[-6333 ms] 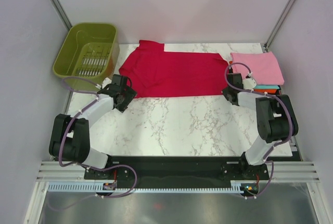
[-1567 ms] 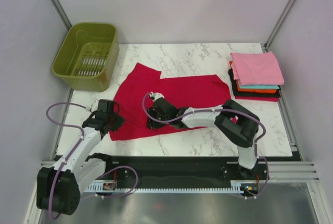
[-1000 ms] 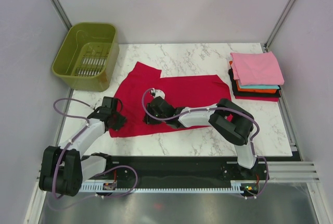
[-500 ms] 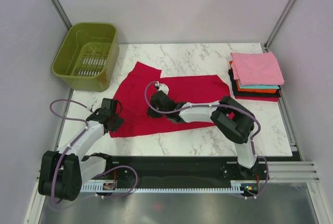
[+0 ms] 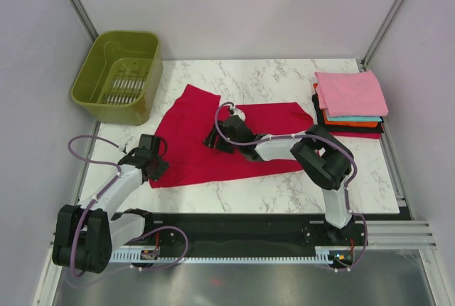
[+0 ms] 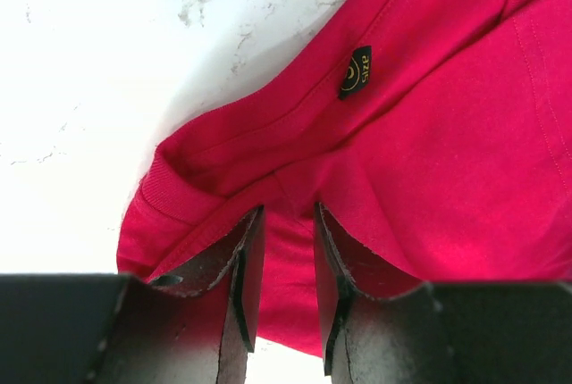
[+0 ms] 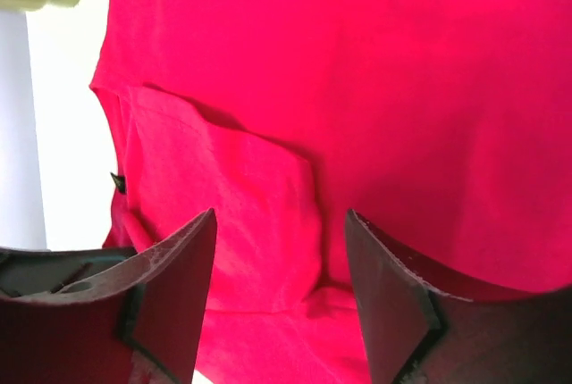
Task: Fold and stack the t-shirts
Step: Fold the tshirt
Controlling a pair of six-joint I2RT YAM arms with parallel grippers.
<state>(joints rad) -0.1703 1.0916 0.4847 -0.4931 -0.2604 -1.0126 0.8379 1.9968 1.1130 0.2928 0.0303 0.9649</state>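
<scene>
At frame centre: crimson shirt (image 5: 192, 117), partly folded. Right gripper (image 7: 281, 223) has just let go, jaws apart above mid-shirt. Left gripper (image 6: 286, 214) is part open at the lower-left edge. Further folds pending; stack (image 5: 352, 96) upper right.

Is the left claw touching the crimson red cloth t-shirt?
Touching. The left wrist view shows the left claw part open on the crimson red cloth t-shirt.

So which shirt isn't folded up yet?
The crimson red t-shirt, spread out loose in the middle; the others sit folded in the stack at the right.
</scene>
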